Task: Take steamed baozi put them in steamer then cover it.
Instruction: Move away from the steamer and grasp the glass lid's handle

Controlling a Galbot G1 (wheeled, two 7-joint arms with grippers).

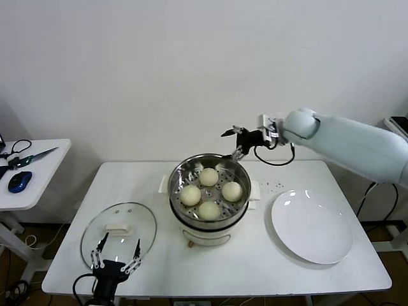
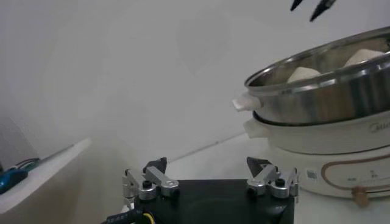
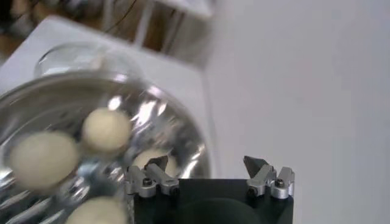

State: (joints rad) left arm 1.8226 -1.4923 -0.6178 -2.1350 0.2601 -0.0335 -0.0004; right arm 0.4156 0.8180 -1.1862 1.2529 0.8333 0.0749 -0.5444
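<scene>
Several cream-white steamed baozi (image 1: 209,176) lie on the perforated tray inside the shiny steamer (image 1: 175,204) at the table's middle. In the right wrist view a baozi (image 3: 106,129) shows inside the steamer's rim (image 3: 183,122). The cover (image 1: 137,220), a clear glass lid with a white handle, lies flat on the table to the steamer's left. My left gripper (image 1: 120,241) hangs open over the cover's near edge, holding nothing. My right gripper (image 1: 229,144) is open and empty, raised above the steamer's far rim. From the left wrist I see my left gripper (image 2: 207,165) and the steamer (image 2: 329,97) side-on.
An empty white plate (image 1: 312,226) lies right of the steamer. A small side table (image 1: 38,169) off the left holds a blue mouse (image 1: 20,181) and scissors. A white wall stands close behind the table. The steamer sits on a white base (image 1: 204,237).
</scene>
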